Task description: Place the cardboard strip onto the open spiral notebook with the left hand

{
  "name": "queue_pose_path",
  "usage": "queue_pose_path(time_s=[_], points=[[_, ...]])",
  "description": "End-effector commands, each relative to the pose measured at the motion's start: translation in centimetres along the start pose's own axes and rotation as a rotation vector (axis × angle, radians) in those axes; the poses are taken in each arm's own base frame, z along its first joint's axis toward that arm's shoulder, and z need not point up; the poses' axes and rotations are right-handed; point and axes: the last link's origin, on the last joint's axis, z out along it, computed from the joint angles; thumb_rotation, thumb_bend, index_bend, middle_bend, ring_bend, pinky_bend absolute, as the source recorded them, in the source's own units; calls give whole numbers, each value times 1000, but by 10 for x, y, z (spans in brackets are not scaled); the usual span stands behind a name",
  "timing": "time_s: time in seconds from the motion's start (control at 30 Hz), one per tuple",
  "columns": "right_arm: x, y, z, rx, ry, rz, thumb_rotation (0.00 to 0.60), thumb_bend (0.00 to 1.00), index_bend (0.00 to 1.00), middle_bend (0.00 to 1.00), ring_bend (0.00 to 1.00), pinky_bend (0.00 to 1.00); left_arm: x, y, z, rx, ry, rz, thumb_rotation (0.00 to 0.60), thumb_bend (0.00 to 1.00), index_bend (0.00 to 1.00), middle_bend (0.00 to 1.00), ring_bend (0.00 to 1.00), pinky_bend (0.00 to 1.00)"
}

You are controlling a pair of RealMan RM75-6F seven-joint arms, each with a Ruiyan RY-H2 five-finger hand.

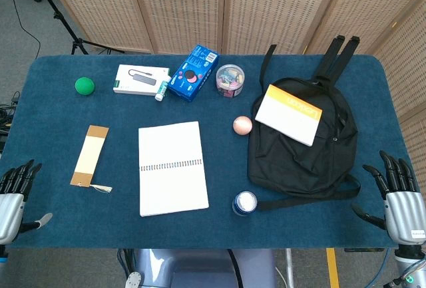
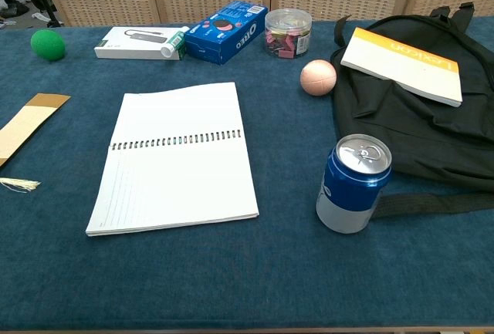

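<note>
The cardboard strip [image 1: 90, 155] [image 2: 26, 126] lies flat on the blue table, left of the open spiral notebook [image 1: 172, 167] [image 2: 179, 154], with a pale tassel at its near end. My left hand [image 1: 14, 195] hangs at the table's near left corner, fingers apart, holding nothing, a short way below and left of the strip. At the near right corner my right hand [image 1: 401, 198] is also spread and empty. Neither hand appears in the chest view.
A blue can [image 1: 244, 203] [image 2: 352, 183] stands right of the notebook. A black backpack [image 1: 303, 138] with a yellow-edged book [image 1: 288, 114] fills the right side. Along the back sit a green ball [image 1: 84, 86], white box [image 1: 140, 78], Oreo box [image 1: 193, 72], clip jar [image 1: 229, 78] and pink ball [image 1: 242, 125].
</note>
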Motion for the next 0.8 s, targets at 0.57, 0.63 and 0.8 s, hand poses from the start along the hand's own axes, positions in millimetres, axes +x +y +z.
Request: queue_pose_path(time_s=[0.57,0.63,0.8], points=[[-2,1,1,-13,-8,-2,600,53,200,0,0,0,-30,-6,78,71,-44,-45,600,0,0,0,0,0],[-2,2,2,-19,-11,0,600,53,200,0,0,0,-47,-6,101,93,-76,-75,600,0,0,0,0,0],[-2,4,2,-25,-14,0,600,53,200,0,0,0,-61,-1,123,112,-84,-63,600,0,0,0,0,0]])
